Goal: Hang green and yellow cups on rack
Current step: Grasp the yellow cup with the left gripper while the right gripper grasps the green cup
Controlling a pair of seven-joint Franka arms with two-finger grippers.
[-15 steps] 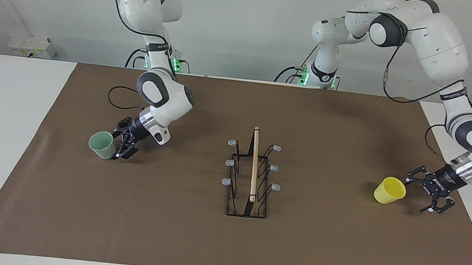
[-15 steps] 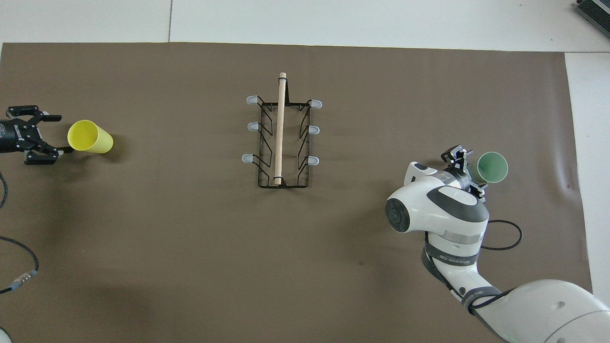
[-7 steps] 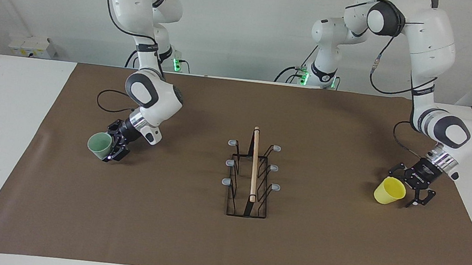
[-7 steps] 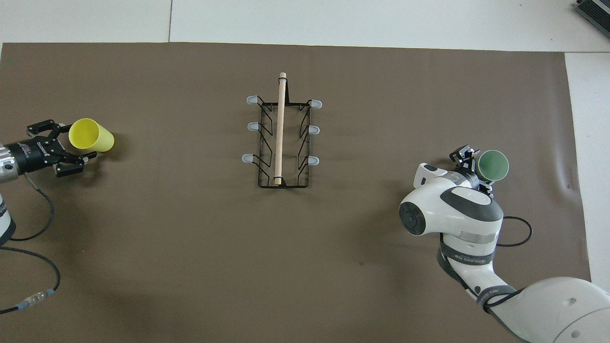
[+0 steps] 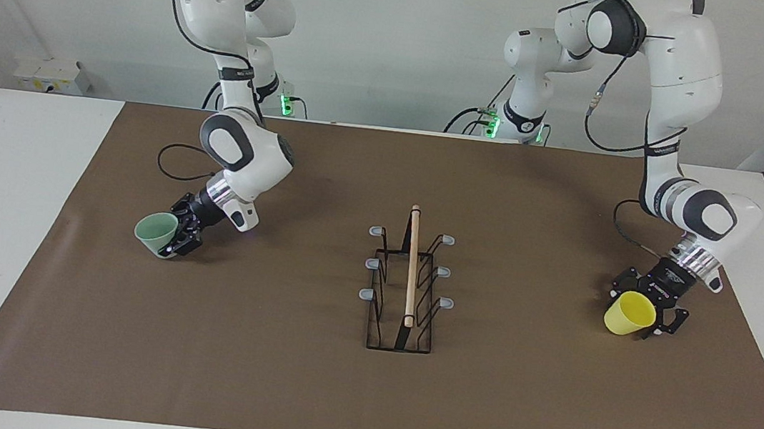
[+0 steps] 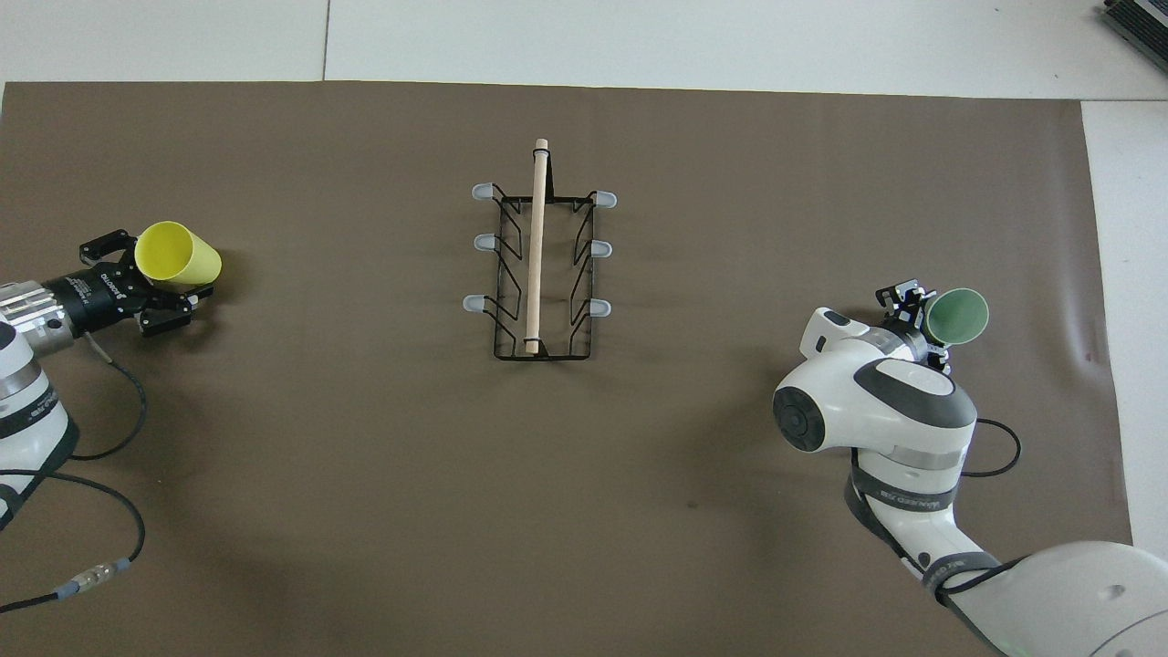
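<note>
A black wire rack (image 5: pixel 406 289) stands mid-table on a brown mat (image 5: pixel 266 345). Toward the right arm's end, the right gripper (image 5: pixel 176 240) pinches the upright green cup (image 5: pixel 156 233). At the other end, the left gripper (image 5: pixel 646 309) is spread around the upright yellow cup (image 5: pixel 628 314).

two cups are being counted on the desk: one green cup (image 5: pixel 157 233) and one yellow cup (image 5: pixel 628 313). one rack (image 5: pixel 406 289) is being counted, with one wooden rod (image 5: pixel 411 265) and six grey-tipped prongs (image 5: pixel 376 231). one brown mat (image 5: pixel 362 385) is being counted.
</note>
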